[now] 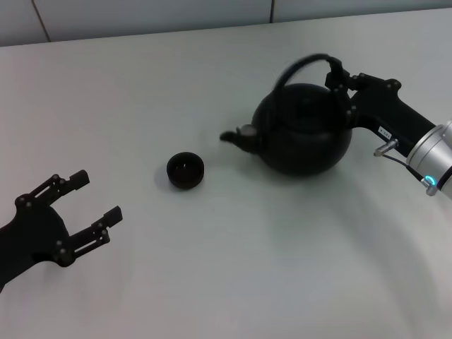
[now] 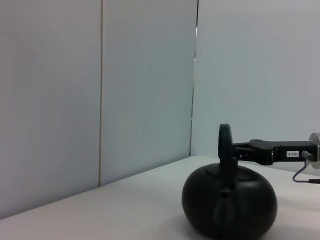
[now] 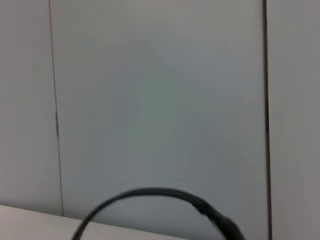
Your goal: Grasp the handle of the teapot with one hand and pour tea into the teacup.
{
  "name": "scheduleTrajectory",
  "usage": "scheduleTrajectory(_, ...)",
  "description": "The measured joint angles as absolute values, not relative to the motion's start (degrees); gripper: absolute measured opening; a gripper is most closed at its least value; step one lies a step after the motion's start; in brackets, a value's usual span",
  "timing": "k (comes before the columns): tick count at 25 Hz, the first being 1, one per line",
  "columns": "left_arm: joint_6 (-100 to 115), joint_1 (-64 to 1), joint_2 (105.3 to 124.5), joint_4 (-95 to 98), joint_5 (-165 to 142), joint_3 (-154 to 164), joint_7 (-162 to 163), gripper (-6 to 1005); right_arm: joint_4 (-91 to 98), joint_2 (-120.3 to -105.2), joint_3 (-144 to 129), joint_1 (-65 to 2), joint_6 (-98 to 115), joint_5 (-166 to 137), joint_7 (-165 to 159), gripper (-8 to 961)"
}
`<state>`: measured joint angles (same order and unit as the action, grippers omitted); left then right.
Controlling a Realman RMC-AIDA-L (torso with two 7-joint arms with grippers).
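A pale, plain desk (image 1: 212, 282) runs back to a light panelled wall (image 2: 100, 90) with thin vertical seams. The right claw (image 1: 337, 75) reaches in from the robot's right and is pressed onto the far right end of the handle (image 1: 300, 67), the black hoop arching over the teapot (image 1: 304, 131); its fingers pinch the hoop near where it meets the pot's shoulder. In the left wrist view the same claw comes in level behind the hoop (seen there edge-on, as a narrow upright band). The teapot sits right of centre on the desk, and whether its base is touching the surface or just off it cannot be told. Its stubby spout (image 1: 236, 136) points toward the robot's left. Near the spout's tip, a little lower and to the left, stands the small dark teacup (image 1: 186, 170), upright and apart from the pot. Well away at the near left edge, the left claw (image 1: 88, 205) hovers over the desk with its fingers spread, holding nothing.
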<state>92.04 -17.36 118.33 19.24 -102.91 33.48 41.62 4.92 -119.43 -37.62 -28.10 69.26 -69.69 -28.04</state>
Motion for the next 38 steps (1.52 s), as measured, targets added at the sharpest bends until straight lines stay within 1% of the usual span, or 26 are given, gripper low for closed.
scheduleTrajectory(2, 92.10, -17.18, 118.36, 19.18, -102.91, 33.36, 41.72, 815, 4.55, -119.41, -37.70, -27.97, 69.27, -69.74, -28.04, 123)
scheduleTrajectory(7, 92.18, -17.12, 118.37, 19.16, -102.91, 33.23, 41.89, 815, 4.30, -119.42, -37.32, -27.06, 69.67, -69.58, -28.09, 304)
scheduleTrajectory(15, 92.36, -16.96, 118.38, 19.15, -102.91, 33.29, 41.54, 815, 4.51, -119.40, -36.85, -25.08, 72.58, -69.50, -28.31, 458)
scheduleTrajectory(19, 92.51, -16.96, 118.38, 19.04, -102.91, 33.41, 41.52, 815, 4.34, -119.39, -36.00, -22.31, 76.68, -69.47, -28.18, 535)
scheduleTrajectory(21, 92.51, -16.98, 118.37, 18.76, -102.91, 33.38, 41.49, 815, 4.25, -119.40, -35.92, -20.30, 79.25, -69.45, -28.18, 593)
scheduleTrajectory(22, 92.34, -17.00, 118.38, 18.56, -102.92, 33.46, 41.43, 815, 3.96, -119.40, -35.92, -17.99, 82.15, -69.44, -28.18, 622)
scheduleTrajectory(24, 92.28, -17.01, 118.37, 18.54, -102.97, 33.50, 41.43, 815, 3.82, -119.41, -35.92, -16.98, 83.19, -69.43, -28.15, 680)
scheduleTrajectory(27, 92.25, -17.18, 118.23, 18.47, -103.19, 33.57, 41.90, 815, 3.49, -119.27, -35.95, -14.58, 85.32, -69.43, -28.23, 681)
scheduleTrajectory(32, 92.57, -17.46, 117.98, 18.57, -103.56, 33.76, 42.18, 815, 5.86, -118.77, -37.28, -13.85, 87.39, -71.45, -32.69, 681)
scheduleTrajectory(34, 92.75, -17.60, 117.87, 19.07, -103.86, 33.87, 42.71, 815, 9.99, -118.21, -39.40, -13.56, 89.25, -76.72, -37.30, 681)
scheduleTrajectory(36, 93.06, -18.23, 117.47, 20.07, -105.01, 34.77, 44.38, 815, 15.64, -117.31, -41.24, -13.68, 91.13, -84.53, -43.78, 681)
scheduleTrajectory(37, 93.28, -19.26, 116.65, 21.68, -106.54, 36.72, 47.81, 815, 21.93, -116.33, -41.87, -14.50, 93.58, -93.51, -51.71, 681)
scheduleTrajectory(38, 93.28, -19.26, 116.65, 21.68, -106.54, 36.72, 47.81, 815, 21.93, -116.33, -41.87, -14.50, 93.58, -93.51, -51.71, 681)
